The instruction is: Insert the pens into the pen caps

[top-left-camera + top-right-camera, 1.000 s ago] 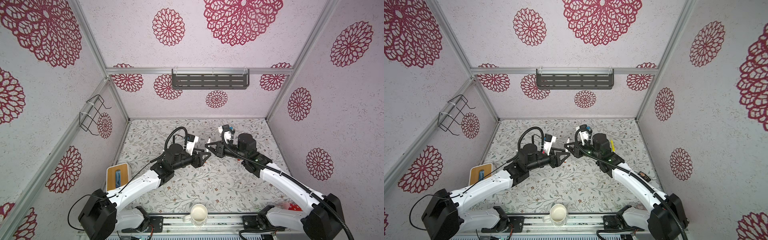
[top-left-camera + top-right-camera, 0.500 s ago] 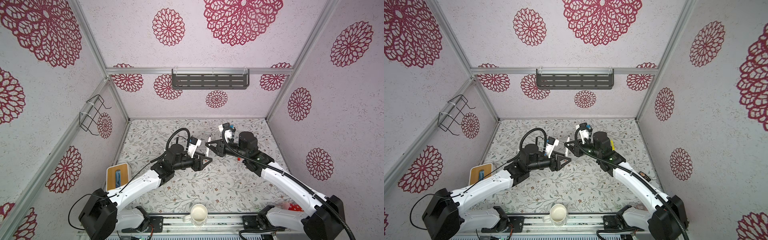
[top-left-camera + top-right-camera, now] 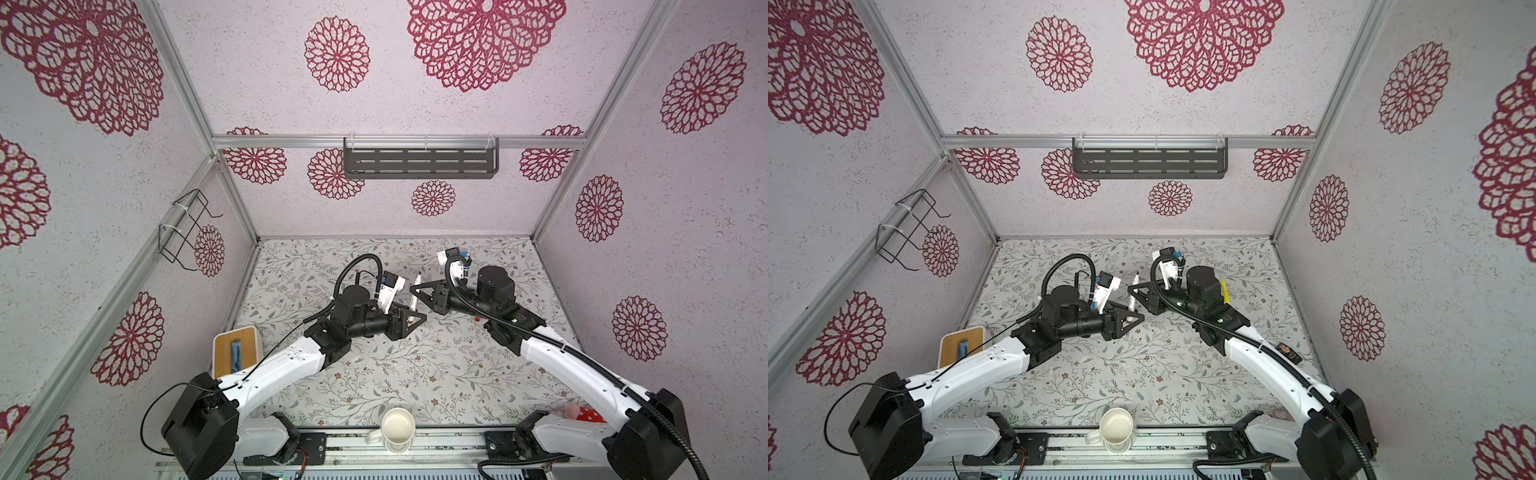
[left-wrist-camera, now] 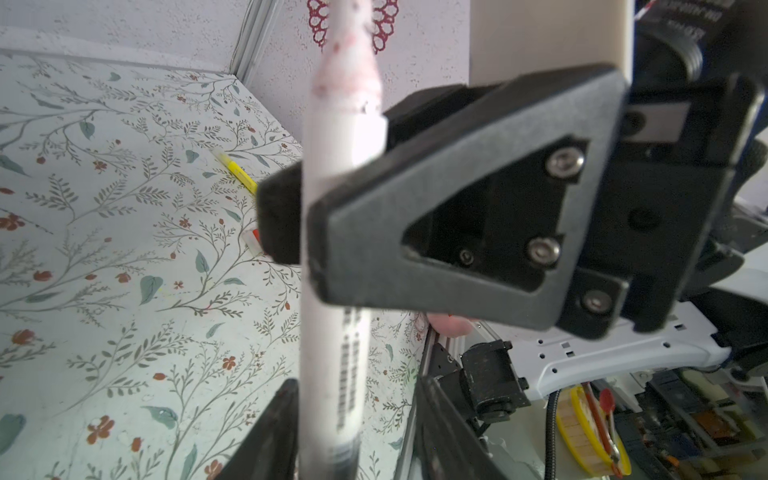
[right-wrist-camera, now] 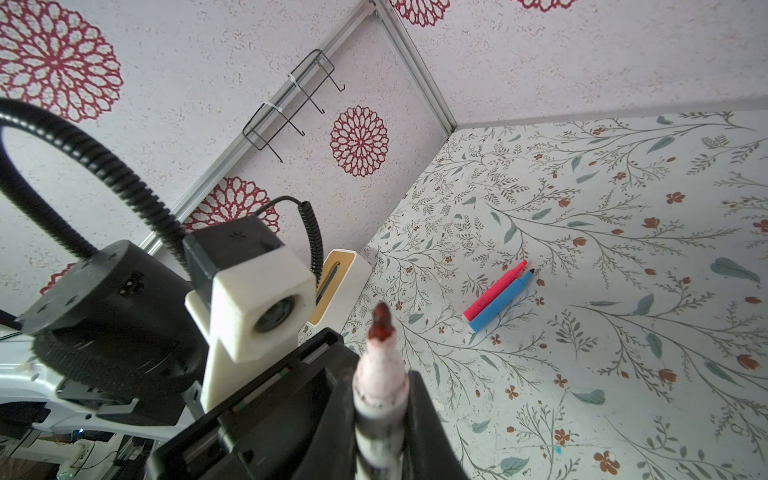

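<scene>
My right gripper (image 5: 380, 415) is shut on the white-and-red pen (image 5: 379, 374), whose dark red tip sticks out beyond its fingers. In both top views the pen (image 3: 414, 293) (image 3: 1133, 293) hangs above the table's middle between the two grippers. The left gripper (image 4: 357, 424) stands open around the pen's (image 4: 332, 332) lower barrel, one finger against it and a gap on the other side. A pink pen (image 5: 496, 289) and a blue pen (image 5: 500, 303) lie side by side on the table. The yellow pen (image 3: 1224, 291) lies behind the right arm. A small red cap (image 3: 478, 319) lies by that arm.
A white box with a wooden top (image 3: 235, 351) holds something blue at the left edge. A white mug (image 3: 398, 428) stands at the front rail. A dark shelf (image 3: 419, 162) hangs on the back wall, a wire rack (image 3: 187, 228) on the left wall.
The left gripper has shifted slightly toward the front, under the right gripper, and its jaws have narrowed around the pen's lower end. The right gripper keeps its hold on the pen.
</scene>
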Motion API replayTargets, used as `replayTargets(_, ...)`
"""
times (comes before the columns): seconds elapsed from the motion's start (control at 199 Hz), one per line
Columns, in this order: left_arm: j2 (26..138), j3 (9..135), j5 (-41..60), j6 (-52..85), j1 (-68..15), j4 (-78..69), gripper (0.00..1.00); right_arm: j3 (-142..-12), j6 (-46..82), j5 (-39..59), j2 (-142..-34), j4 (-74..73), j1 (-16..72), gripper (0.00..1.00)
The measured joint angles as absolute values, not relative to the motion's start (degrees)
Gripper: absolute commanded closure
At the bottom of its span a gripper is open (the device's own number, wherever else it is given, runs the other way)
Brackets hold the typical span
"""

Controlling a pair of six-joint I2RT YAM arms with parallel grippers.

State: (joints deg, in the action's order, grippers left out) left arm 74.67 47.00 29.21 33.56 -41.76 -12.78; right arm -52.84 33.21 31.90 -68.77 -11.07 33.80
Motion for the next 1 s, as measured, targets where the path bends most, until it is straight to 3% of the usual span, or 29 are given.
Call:
replayTargets(0.125,75.07,47.03,28.67,33.82,-41.69,-12.60,0.87,-52.66,33.67,32.42,-68.77,-11.68,33.80,0.92)
replayTargets(0.276,75.16,47.09,28.42,33.91,-41.74,-12.62,1.00,-52.56,34.04,32.49,-68.77,-11.90,33.80,0.90)
replayTargets(0.547,75.42,47.42,27.38,34.76,-41.74,-12.56,1.00,-52.56,34.04,32.32,-68.77,-12.12,33.80,0.87)
replayTargets(0.617,76.03,48.03,26.98,35.70,-41.74,-12.25,1.00,-52.49,34.09,31.73,-68.77,-12.10,33.71,0.79)
replayTargets(0.732,77.14,49.39,25.61,37.21,-41.82,-11.18,1.00,-52.23,33.89,31.22,-68.75,-11.57,33.56,0.50)
replayTargets(0.878,77.17,49.32,22.17,38.65,-41.71,-10.85,1.00,-52.21,32.29,29.91,-67.72,-8.01,33.91,0.39)
replayTargets(1.003,75.68,47.72,19.88,38.61,-41.69,-10.81,1.00,-52.21,30.65,25.45,-64.60,-3.53,33.67,0.21)
